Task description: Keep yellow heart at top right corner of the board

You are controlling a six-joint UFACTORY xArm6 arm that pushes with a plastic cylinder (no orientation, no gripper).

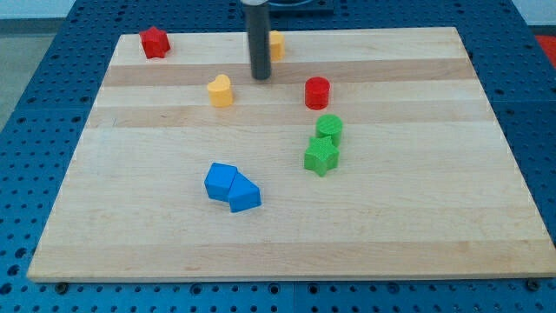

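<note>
The yellow heart (221, 90) lies on the wooden board (417, 217), left of centre in the upper part. My tip (261, 76) is a short way to the heart's right and slightly above it in the view, not touching it. A second yellow block (276, 44) sits near the top edge, partly hidden behind the rod.
A red star-like block (155, 43) is at the top left corner. A red cylinder (317, 92) is right of my tip. Two green blocks (329, 129) (321, 156) touch at centre right. Two blue blocks (221, 181) (244, 195) touch at lower centre.
</note>
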